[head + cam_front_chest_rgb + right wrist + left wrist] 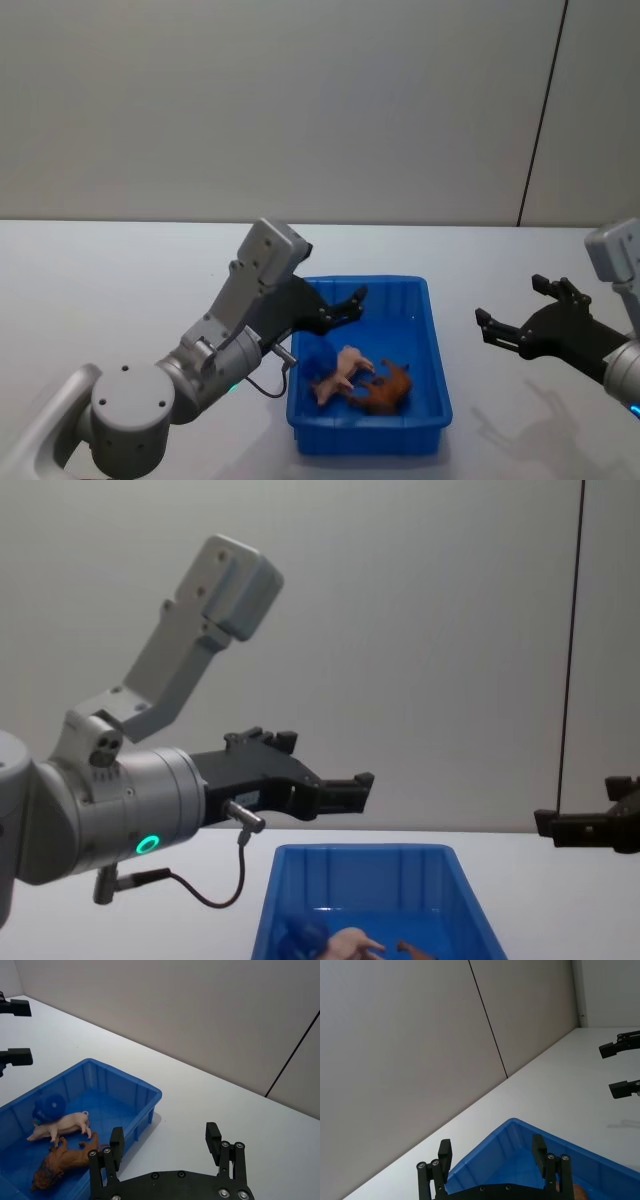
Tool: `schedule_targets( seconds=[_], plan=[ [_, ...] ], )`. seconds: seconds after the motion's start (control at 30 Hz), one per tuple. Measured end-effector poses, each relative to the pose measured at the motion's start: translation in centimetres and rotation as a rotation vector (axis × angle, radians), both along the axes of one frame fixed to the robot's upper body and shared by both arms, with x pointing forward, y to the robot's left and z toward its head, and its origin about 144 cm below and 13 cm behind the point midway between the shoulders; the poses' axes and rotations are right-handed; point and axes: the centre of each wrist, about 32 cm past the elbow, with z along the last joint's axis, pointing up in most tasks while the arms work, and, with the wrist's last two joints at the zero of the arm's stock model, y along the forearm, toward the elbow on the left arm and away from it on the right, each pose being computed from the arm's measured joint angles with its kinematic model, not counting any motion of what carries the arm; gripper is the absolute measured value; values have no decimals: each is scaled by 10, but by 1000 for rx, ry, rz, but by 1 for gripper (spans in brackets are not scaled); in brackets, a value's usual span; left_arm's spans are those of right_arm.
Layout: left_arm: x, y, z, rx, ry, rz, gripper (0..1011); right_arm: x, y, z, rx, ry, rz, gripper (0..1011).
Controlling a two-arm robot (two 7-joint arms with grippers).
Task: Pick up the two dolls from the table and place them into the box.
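Head view: plain white matte table [120,270] runs back to a flat grey wall [300,100] with one dark vertical seam [540,110] at right. The box [435,395], glossy bright blue plastic with a thick rim and sloping walls, sits at centre of the table. Inside it lie the two dolls: a peach pig figure [338,374], smooth and on its side, touching a brown lion-like figure [385,390] with a rough mane; a dark blue rough-textured lump [318,360] lies against the pig. Left gripper [350,303], black angular fingers spread and holding nothing, hangs over the box's left-rear corner on a grey rounded arm. Right gripper [515,315], also spread and empty, is above bare table well right of the box. Left wrist view: left gripper's fingers [444,1152] apart above the blue rim [515,1122]; white table meets the wall beyond. Right wrist view: right gripper's fingers [214,1136] apart; pig [60,1126] and brown figure [65,1161] lie on the box floor, vertical ribs visible on the end wall [120,1090]. Chest view: left gripper [330,780] raised above the box [365,852]; right gripper [585,825] at right edge.
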Motion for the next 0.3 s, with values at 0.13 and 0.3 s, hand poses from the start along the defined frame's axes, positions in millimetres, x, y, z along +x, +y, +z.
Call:
schedule_targets(
  seconds=[0.13, 0.3],
  plan=[
    [-4, 1, 1, -12, -16, 10, 1003, 0, 0, 0, 0, 0, 0, 1001],
    [-7, 2, 2, -22, -30, 18, 1003, 0, 0, 0, 0, 0, 0, 1001]
  ],
)
